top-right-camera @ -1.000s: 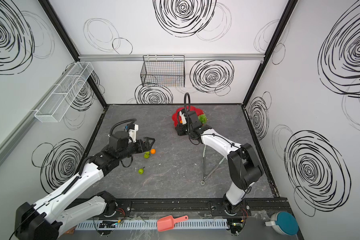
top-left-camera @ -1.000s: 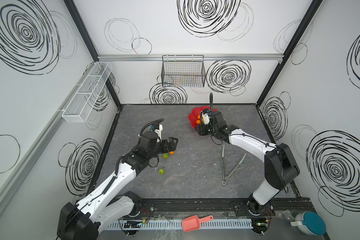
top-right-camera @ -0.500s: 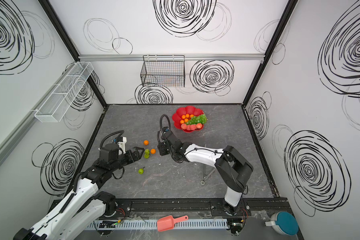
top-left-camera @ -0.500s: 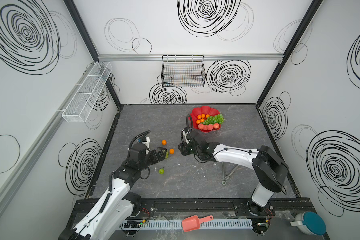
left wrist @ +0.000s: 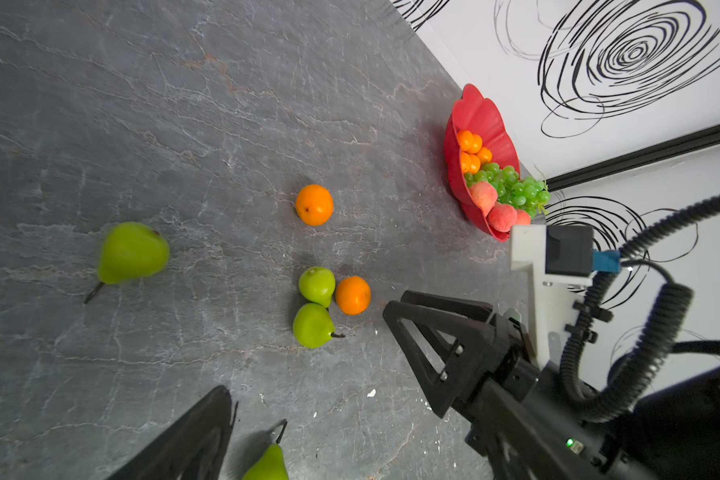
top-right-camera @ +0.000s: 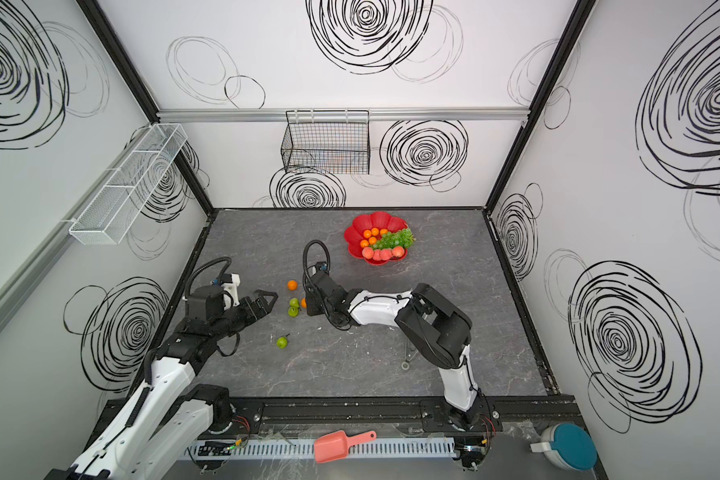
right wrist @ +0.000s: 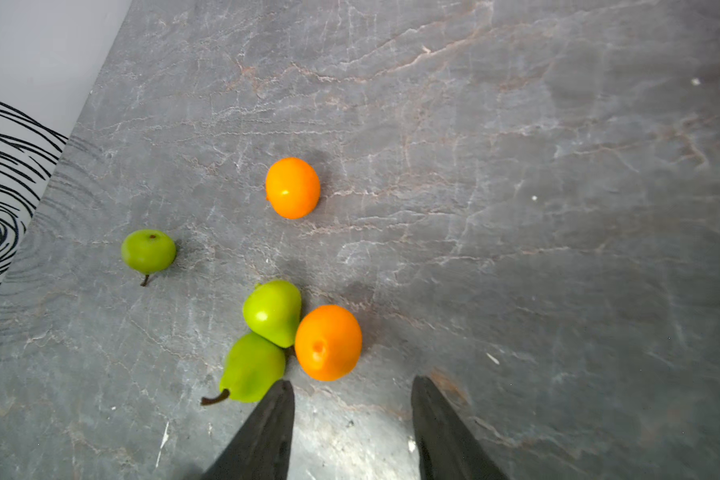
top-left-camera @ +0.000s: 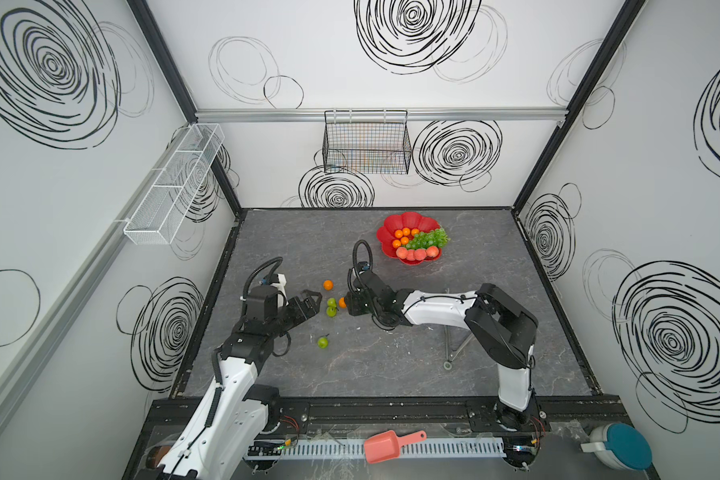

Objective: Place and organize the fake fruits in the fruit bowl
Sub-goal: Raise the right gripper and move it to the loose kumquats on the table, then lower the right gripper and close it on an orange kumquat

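**Near the middle of the table (top-left-camera: 391,374), the right gripper (right wrist: 350,380) faces a loose near orange (right wrist: 328,343)**

We see the grey stone-look table filling the lower half of both top views, with two arms reaching to its centre from the bottom edge. The fruit bowl (top-left-camera: 408,218), red and petal-rimmed, sits above and right of centre near the back wall. It already holds small oranges (top-left-camera: 404,235), green grapes (top-left-camera: 429,237) and peaches (top-left-camera: 418,253). The left gripper (top-left-camera: 313,300), just left of centre, looks spread and holds nothing.

The right gripper's jaws stand apart and empty, tips just short of the near orange. That fruit touches a pear (right wrist: 273,311), which touches a second pear (right wrist: 252,368) lying right beside one fingertip. In a top view, a far orange (top-left-camera: 328,284) lies apart, up and left of this cluster, and a lone pear (top-left-camera: 323,342) lies below it.

We judge the step to be picking the near orange. To do it well, we would nudge the gripper slightly toward the top view's upper edge, so that finger clears the pears instead of shoving them. We would then advance until the orange is centred between the jaws and close gently, since a smooth ball may roll or squirt free. Finally we would lift clear and set it beside the bowl's oranges.
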You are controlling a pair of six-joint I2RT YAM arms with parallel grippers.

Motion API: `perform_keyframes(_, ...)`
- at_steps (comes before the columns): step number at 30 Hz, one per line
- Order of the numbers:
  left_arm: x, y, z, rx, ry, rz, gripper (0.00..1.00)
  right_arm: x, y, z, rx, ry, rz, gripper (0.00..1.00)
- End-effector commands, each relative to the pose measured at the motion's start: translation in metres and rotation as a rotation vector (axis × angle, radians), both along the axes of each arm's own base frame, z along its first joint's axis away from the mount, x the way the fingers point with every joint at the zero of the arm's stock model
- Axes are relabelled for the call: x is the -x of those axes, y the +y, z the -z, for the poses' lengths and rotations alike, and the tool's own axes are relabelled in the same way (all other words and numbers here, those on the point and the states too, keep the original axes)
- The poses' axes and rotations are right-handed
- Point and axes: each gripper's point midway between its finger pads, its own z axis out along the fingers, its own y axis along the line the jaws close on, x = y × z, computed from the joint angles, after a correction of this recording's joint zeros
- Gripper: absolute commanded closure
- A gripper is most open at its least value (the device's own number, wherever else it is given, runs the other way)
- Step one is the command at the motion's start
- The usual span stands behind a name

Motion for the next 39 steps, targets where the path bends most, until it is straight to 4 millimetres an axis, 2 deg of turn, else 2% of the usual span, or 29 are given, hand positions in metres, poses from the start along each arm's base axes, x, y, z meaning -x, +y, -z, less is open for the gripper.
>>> perform_keyframes(1, -0.003, -0.001, -0.003, 0.006, -0.033, 0.018, 0.04, -0.008, 0.011, -0.008, -0.024, -0.024, 0.012, 0.48)
perform_keyframes(15, -0.004, -0.002, 0.001, 0.008, -0.027, 0.024, 0.04, -0.01, 0.029, 0.013, 0.064, 0.034, -0.05, 0.47)
perform_keyframes(39, -0.004, -0.003, 0.003, 0.012, -0.023, 0.023, 0.04, -0.009, 0.027, 0.036, 0.163, 0.102, -0.059, 0.51)
